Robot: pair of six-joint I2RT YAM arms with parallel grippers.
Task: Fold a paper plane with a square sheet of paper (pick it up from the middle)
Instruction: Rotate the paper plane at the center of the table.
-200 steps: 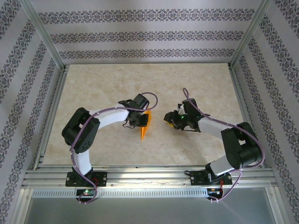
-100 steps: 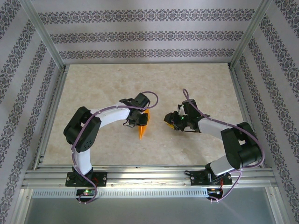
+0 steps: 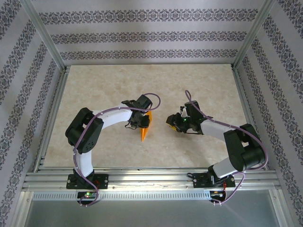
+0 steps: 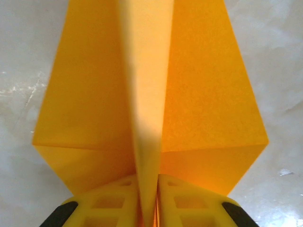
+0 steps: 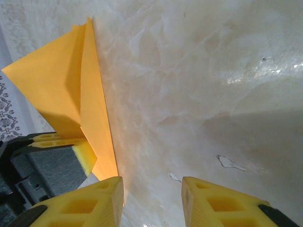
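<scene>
Around the worktop (image 3: 199,85), pale and marbled, I see striped, patterned walls (image 3: 142,38) and aluminium rails (image 3: 151,177) along its edges. Near the middle, a little to the left, is the plane (image 3: 145,130), nose toward the near edge and wings spread to either side. My left gripper (image 4: 147,182) is clamped on its upright ridge around the middle of its length and hides that part from above. My right gripper (image 5: 151,187) hovers near the plane's right side, fingers apart, with bare marble showing between them.
</scene>
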